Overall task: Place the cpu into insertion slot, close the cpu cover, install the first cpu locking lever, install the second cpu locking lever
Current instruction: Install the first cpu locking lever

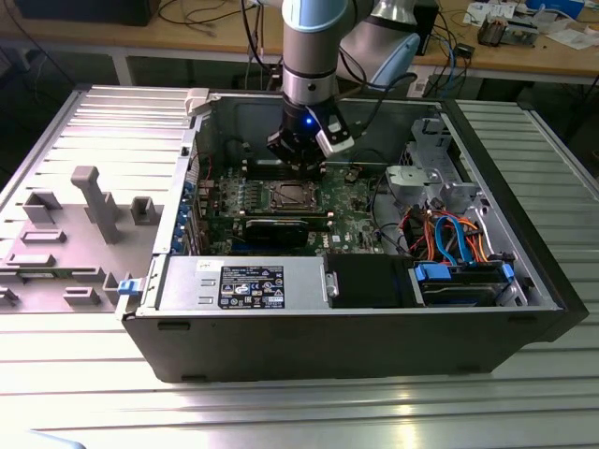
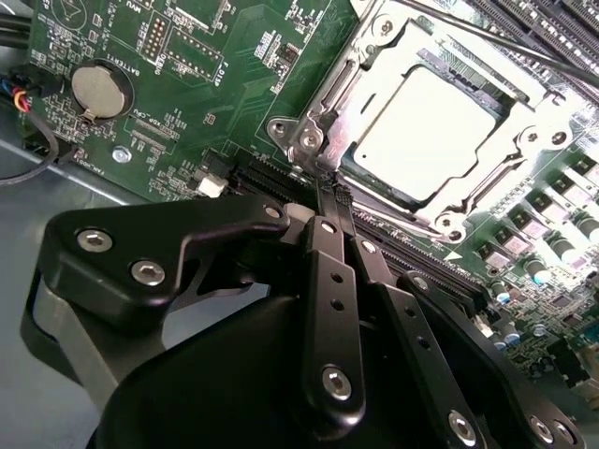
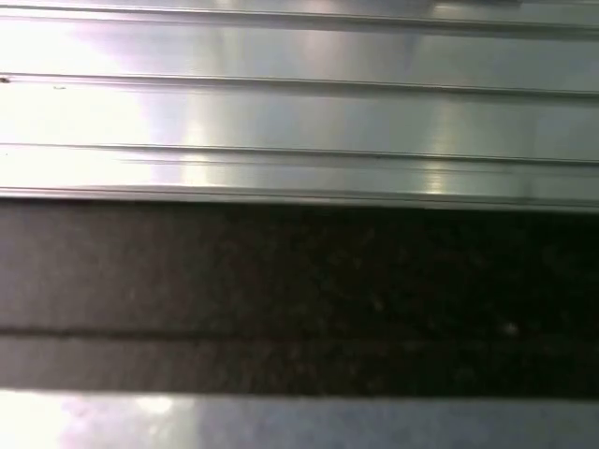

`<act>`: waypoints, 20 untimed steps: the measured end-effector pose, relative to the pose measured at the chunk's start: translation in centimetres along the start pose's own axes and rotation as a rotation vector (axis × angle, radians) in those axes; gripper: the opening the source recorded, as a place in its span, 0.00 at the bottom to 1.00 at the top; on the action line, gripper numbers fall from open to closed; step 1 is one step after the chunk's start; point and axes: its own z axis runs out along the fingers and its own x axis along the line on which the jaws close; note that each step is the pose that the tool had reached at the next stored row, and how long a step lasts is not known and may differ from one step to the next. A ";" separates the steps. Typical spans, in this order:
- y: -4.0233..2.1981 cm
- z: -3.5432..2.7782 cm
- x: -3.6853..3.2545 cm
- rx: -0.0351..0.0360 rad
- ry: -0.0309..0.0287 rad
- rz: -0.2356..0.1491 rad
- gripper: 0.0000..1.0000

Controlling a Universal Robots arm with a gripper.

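In the second wrist view the cpu [image 2: 435, 131] lies flat in the insertion slot [image 2: 304, 136], its pale metal top showing through the window of the cpu cover [image 2: 510, 150], which lies down over it. A thin locking lever rod [image 2: 496, 42] runs along the far side of the socket. My gripper [image 2: 332, 195] is shut with nothing between its black fingers [image 2: 328, 271]; the tips hover just off one corner of the socket. In the exterior view the gripper [image 1: 298, 157] hangs inside the open computer case, just behind the socket [image 1: 288, 195].
The green motherboard [image 2: 215, 84] carries a coin battery [image 2: 98, 91] and long black slots. A power supply [image 1: 248, 283], a drive bay with blue parts [image 1: 463, 281] and orange and blue cables [image 1: 449, 234] crowd the case. A grey fixture [image 1: 89, 210] stands outside it.
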 end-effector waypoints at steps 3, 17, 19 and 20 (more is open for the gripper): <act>0.00 0.02 -0.03 -0.0002 -0.0001 0.000 0.11; -0.01 0.11 -0.18 0.0035 0.0002 0.000 0.11; -0.01 0.11 -0.19 0.0033 0.0001 0.000 0.11; 0.00 0.08 -0.19 0.0028 -0.0002 0.000 0.11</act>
